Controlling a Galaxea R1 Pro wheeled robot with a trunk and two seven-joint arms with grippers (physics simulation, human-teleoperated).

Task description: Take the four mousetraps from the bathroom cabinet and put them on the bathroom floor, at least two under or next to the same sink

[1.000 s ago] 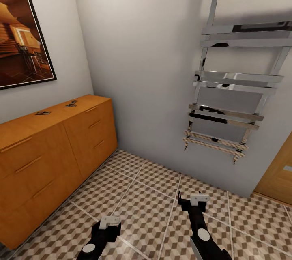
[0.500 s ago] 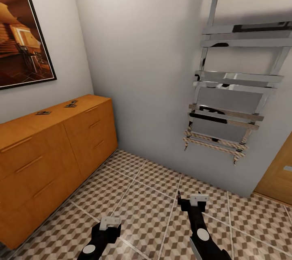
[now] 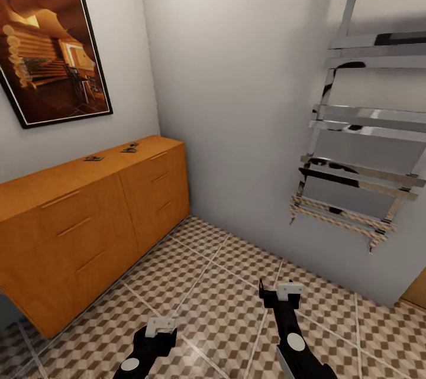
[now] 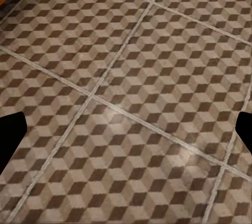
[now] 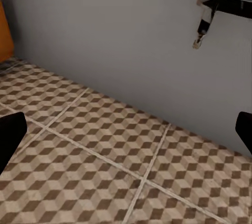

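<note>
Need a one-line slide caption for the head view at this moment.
Three mousetraps lie on the orange cabinet beside a chrome towel rail; both arms hang low over the cube-patterned bathroom floor.

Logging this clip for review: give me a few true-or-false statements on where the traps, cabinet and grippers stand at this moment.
1. Three mousetraps lie on top of the cabinet. True.
2. The right gripper holds a mousetrap. False: it is open and empty above the floor.
3. A cabinet drawer is pulled out. False: all visible fronts are flush.
4. The left gripper hangs over the floor, holding nothing. True.
5. A framed picture hangs above the cabinet. True.
</note>
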